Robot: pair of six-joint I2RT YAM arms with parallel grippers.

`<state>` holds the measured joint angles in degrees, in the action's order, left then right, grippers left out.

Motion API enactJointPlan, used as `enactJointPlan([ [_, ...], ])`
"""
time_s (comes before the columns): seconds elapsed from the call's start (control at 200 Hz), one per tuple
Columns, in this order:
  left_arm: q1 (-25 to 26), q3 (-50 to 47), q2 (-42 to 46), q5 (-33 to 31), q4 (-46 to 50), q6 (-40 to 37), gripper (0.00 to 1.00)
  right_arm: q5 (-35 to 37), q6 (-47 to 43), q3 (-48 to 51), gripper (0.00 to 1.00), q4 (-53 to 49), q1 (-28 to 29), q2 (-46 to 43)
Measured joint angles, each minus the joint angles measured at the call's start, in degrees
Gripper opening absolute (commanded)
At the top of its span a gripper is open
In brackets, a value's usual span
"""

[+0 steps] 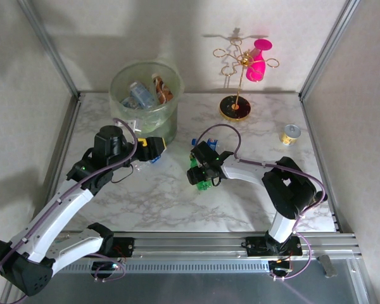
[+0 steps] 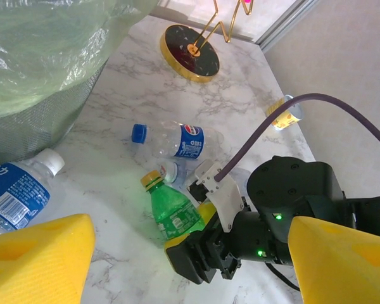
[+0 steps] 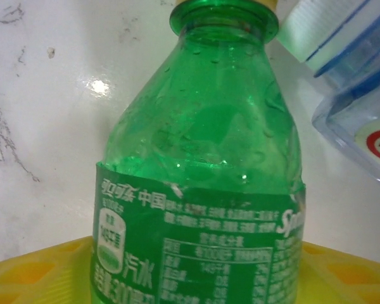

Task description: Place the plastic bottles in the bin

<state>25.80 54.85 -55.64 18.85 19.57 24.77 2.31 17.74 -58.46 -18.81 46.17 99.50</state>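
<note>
A green bottle [image 3: 202, 190] with a yellow cap lies on the marble table [image 1: 152, 202]. My right gripper [image 1: 201, 175] is closing on the labelled lower half of the green bottle [image 2: 171, 212], with a yellow pad on each side. My left gripper [image 1: 156, 147] hangs open beside the bin [image 1: 168, 123], its yellow fingers [image 2: 44, 259] wide apart and nothing between them. A clear bottle with a blue label and white cap [image 2: 16, 190] lies by its left finger. A clear Pepsi bottle with a blue cap [image 2: 177, 140] lies beyond the green one. The pale-green bin holds several bottles.
A gold wire stand on a black base [image 1: 235, 107] holds a pink cup [image 1: 258, 60] at the back right. A short yellow can [image 1: 291, 133] stands near the right wall. Metal frame posts edge the table.
</note>
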Motion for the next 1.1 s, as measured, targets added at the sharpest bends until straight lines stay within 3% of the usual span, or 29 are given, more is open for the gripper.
enactJointPlan([
  [0.13,0.00,0.09,0.00,0.00,0.24,0.00,0.79,0.00,-0.28,0.02,0.57,0.50,0.00,0.00],
  [0.426,0.00,2.40,0.02,-0.24,1.33,0.04,0.79,-0.02,-1.07,2.56,0.54,2.54,1.75,-2.78],
  [0.756,0.07,3.10,2.12,-0.72,0.37,3.61,0.80,-0.92,-1.90,3.52,0.55,5.22,3.13,-18.05],
  [1.096,3.48,0.92,3.82,2.38,-9.53,11.61,0.88,-3.54,-1.92,3.50,0.56,8.66,4.35,-29.22],
])
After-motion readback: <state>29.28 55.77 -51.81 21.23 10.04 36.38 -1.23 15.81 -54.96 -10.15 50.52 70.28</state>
